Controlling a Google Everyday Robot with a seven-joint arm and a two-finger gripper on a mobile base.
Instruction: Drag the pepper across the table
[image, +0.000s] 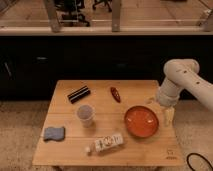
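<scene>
we see the pepper (115, 94) lying on the table (145, 148), back centre, right of the striped block (79, 94) and behind the plate (141, 121), touching neither. the gripper (168, 116) hangs at the right edge, just beside the plate and well apart from the pepper. it is open. the cup (85, 115) stands mid-left, the sponge (54, 133) front-left, and the bottle (107, 143) lies at the front.
</scene>
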